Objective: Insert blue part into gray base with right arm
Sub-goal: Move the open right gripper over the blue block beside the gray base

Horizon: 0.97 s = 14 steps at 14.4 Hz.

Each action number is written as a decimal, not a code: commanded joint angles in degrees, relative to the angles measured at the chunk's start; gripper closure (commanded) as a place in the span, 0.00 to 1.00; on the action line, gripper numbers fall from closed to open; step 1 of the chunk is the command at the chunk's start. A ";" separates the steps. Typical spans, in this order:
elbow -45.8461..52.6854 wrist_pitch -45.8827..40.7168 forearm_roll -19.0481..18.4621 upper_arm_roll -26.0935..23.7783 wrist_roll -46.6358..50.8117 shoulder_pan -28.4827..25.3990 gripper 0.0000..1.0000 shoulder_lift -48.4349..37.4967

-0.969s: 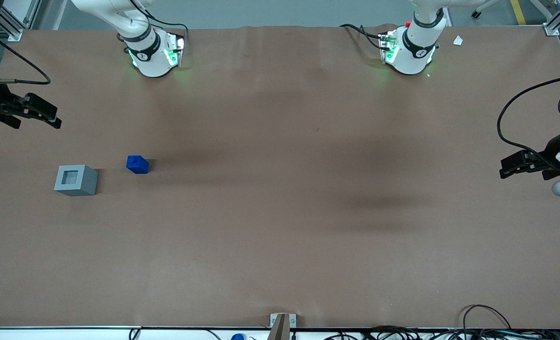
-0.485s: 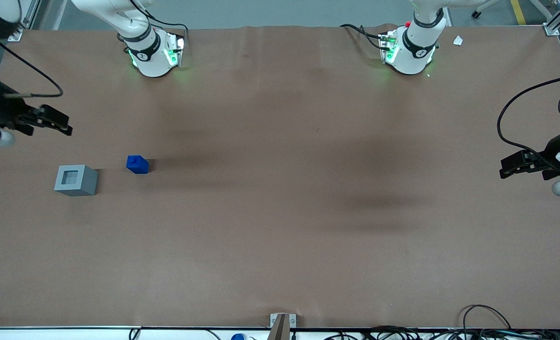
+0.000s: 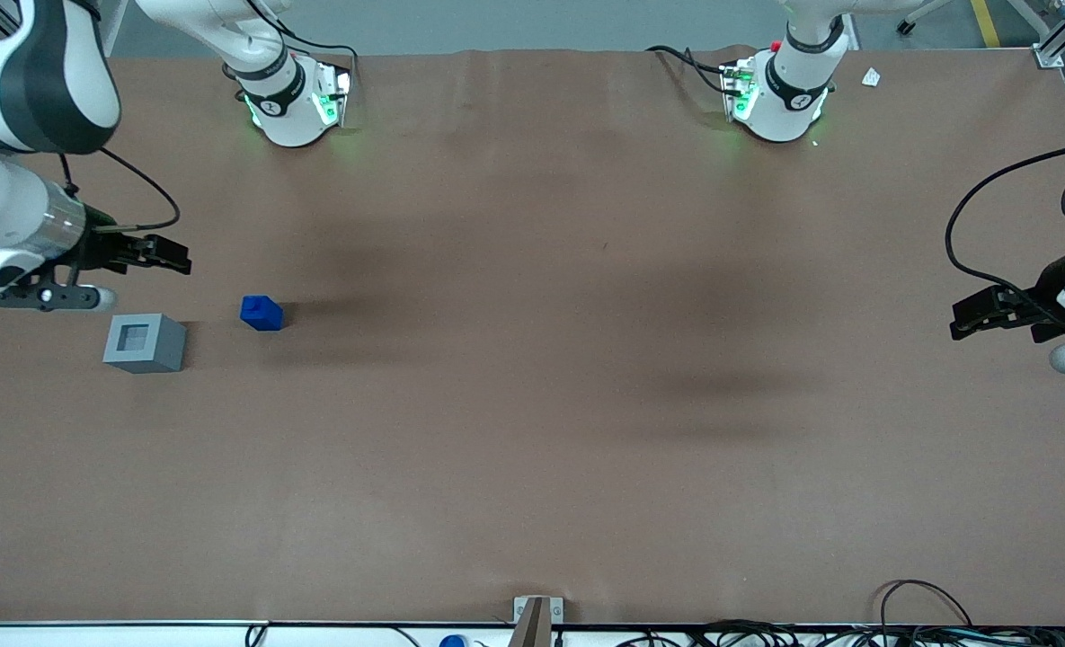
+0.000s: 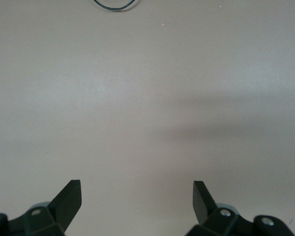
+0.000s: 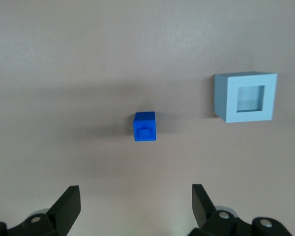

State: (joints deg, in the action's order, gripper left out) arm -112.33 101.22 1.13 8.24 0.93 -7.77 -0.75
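Observation:
The blue part (image 3: 261,313) stands on the brown table with its stub up, also visible from the wrist as the blue part (image 5: 145,127). The gray base (image 3: 145,342) sits beside it, slightly nearer the front camera, socket facing up; from the wrist the gray base (image 5: 246,97) shows its square socket. My right arm's gripper (image 3: 181,262) hangs above the table, farther from the front camera than both blocks, apart from them. The gripper (image 5: 136,196) is open with nothing between its fingers (image 5: 69,201).
The right arm's forearm (image 3: 20,117) reaches in over the working arm's end of the table. Both arm bases (image 3: 294,99) stand at the table's back edge. Cables (image 3: 909,620) and a small bracket (image 3: 536,611) lie along the front edge.
My right gripper has moved in from the table's end toward the blue part, and more of the arm has come into view. Both blocks stay put.

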 commanded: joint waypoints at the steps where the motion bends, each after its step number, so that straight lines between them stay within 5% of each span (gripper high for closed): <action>1: -6.13 3.36 0.80 -0.33 1.10 0.03 0.00 -1.88; 14: -16.69 17.78 1.59 -0.33 1.71 -0.58 0.03 5.05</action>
State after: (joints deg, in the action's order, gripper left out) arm -128.42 117.50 2.02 7.94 1.80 -8.11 3.25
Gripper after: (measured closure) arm 0.026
